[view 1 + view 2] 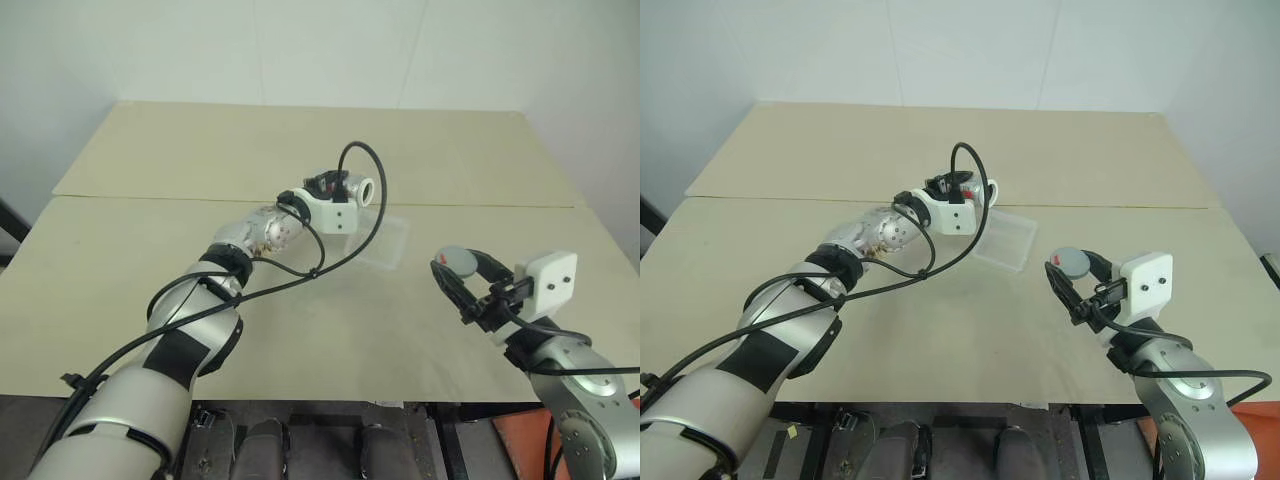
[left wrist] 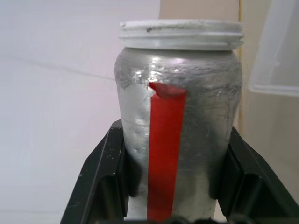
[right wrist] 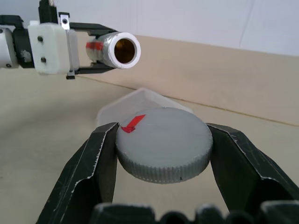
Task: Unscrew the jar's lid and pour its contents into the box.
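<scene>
Left end effector (image 1: 362, 189), at the centre of the head view, grips the jar (image 2: 177, 116) on its side, open mouth level above the far edge of the clear box (image 1: 1005, 240) lying on the pale surface (image 1: 200, 320). Right end effector (image 1: 1072, 272), at lower right, clamps the grey lid (image 3: 163, 142) flat between both fingers, held above the surface.

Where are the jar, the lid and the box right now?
jar (image 2: 177, 116): left wrist view, silvery side wall beside the red strip.
lid (image 3: 163, 135): right wrist view, flat grey top.
box (image 1: 1008, 240): right eye view, clear bottom panel.
</scene>
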{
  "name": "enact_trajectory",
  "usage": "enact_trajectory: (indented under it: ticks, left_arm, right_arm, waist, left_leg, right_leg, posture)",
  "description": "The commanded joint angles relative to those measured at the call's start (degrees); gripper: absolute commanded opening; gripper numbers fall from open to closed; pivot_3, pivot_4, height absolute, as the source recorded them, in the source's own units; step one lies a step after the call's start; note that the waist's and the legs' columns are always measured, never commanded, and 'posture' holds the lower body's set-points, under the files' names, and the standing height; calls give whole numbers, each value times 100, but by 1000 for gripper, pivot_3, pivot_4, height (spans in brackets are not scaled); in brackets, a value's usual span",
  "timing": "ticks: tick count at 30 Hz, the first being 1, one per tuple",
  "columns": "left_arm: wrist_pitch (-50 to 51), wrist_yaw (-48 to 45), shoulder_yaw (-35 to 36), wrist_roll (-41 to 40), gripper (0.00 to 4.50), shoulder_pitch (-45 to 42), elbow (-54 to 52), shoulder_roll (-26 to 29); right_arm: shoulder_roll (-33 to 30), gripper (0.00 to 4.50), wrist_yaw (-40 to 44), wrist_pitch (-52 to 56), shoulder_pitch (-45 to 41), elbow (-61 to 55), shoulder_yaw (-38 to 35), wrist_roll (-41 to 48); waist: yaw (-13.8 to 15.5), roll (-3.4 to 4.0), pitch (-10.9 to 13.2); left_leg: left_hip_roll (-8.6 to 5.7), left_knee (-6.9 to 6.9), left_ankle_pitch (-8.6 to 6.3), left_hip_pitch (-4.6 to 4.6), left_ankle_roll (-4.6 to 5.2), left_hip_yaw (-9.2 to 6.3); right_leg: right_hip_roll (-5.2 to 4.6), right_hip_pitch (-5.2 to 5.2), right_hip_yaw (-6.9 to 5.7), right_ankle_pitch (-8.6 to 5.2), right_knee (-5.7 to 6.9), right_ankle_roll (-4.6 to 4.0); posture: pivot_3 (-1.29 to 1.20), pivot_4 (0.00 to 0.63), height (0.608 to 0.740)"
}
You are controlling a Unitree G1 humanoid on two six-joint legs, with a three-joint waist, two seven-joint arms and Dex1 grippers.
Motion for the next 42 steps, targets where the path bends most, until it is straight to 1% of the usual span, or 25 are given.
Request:
enact_trajectory:
  ticks: [1,3,9,15,18,22,28,31,34,37,38,41,42]
  left_arm:
    - [4,876,-552,713,1962,-411,139,-55]
    - [131,1273,-927,1135,1962,-550,252,-92]
    - [478,2046,-1591,1868,1962,-827,492,-232]
    - [922,2910,-2456,2771,1962,-1108,611,-318]
    - [1138,3027,-2690,3013,1962,-1226,684,-374]
    - [1240,2952,-2983,3283,1962,-1335,741,-432]
    - [1345,2919,-3099,3377,1962,-1381,776,-461]
    - [1161,2538,-2602,2866,1962,-1307,786,-479]
    - [834,1645,-1669,1888,1962,-1071,793,-504]
    - [647,1220,-1206,1439,1962,-932,748,-457]
    - [602,858,-779,989,1962,-831,734,-461]
    - [515,-884,1149,-1080,1962,-337,615,-469]
    - [528,-1344,1574,-1525,1962,-216,552,-468]
  right_arm:
    - [12,2821,-104,-59,46,-360,-163,66]
    - [12,2821,-134,-43,80,-409,-153,86]
    - [-34,2821,-171,3,142,-490,-171,148]
    - [-46,2821,-197,19,171,-512,-111,164]
    - [-44,2821,-195,18,142,-486,-59,155]
    - [-57,2821,-189,53,86,-467,-29,188]
    - [-58,2821,-200,90,45,-467,-16,231]
    - [-80,2821,-191,111,25,-445,32,215]
    - [-98,2821,-191,131,18,-433,72,177]
    - [-95,2821,-197,130,26,-427,89,158]
    - [-94,2821,-198,127,33,-428,91,154]
    - [-115,2821,-187,140,27,-397,67,158]
    - [-123,2821,-181,143,33,-392,61,158]
  waist:
    - [-4,-1,0]
    - [-3,-1,1]
    - [0,-2,1]
    - [4,-3,2]
    - [3,-3,2]
    - [1,-3,2]
    - [3,-3,2]
    - [2,-3,2]
    - [-1,-3,2]
    - [-4,-3,1]
    - [-5,-2,1]
    - [-30,0,0]
    - [-41,0,0]
  left_leg:
    - [1,0,0,0,0,1]
    - [0,0,0,-1,0,2]
    - [-1,0,0,-3,0,3]
    - [-2,0,0,-4,0,3]
    - [-2,1,0,-4,0,3]
    - [-2,1,0,-4,-1,3]
    - [-1,2,0,-4,-1,3]
    - [-1,3,0,-4,-1,3]
    - [0,5,0,-6,-1,4]
    - [-1,8,0,-6,0,5]
    - [0,9,0,-5,0,5]
    - [2,12,0,-4,-1,5]
    - [4,15,0,-3,0,6]
  right_leg:
    - [1,-1,0,0,0,0]
    - [0,-2,1,0,0,0]
    - [0,-2,0,-1,0,1]
    - [-1,-3,1,-1,-1,2]
    - [-1,-3,1,-1,0,2]
    - [-1,-4,1,-2,1,2]
    - [-1,-4,1,-2,2,2]
    - [-1,-5,1,-2,3,2]
    - [-3,-7,1,-2,5,2]
    - [-3,-6,1,-1,7,2]
    - [-3,-6,2,-1,8,2]
    - [-2,-7,2,-1,15,1]
    - [-2,-7,2,-1,17,1]
  posture:
    - [0,150,740]
    - [0,150,740]
    - [0,150,740]
    - [0,150,740]
    - [0,150,740]
    - [0,150,740]
    - [0,150,740]
    - [0,150,740]
    - [0,150,740]
    - [0,150,740]
    - [0,150,740]
    - [0,150,740]
    - [0,150,740]
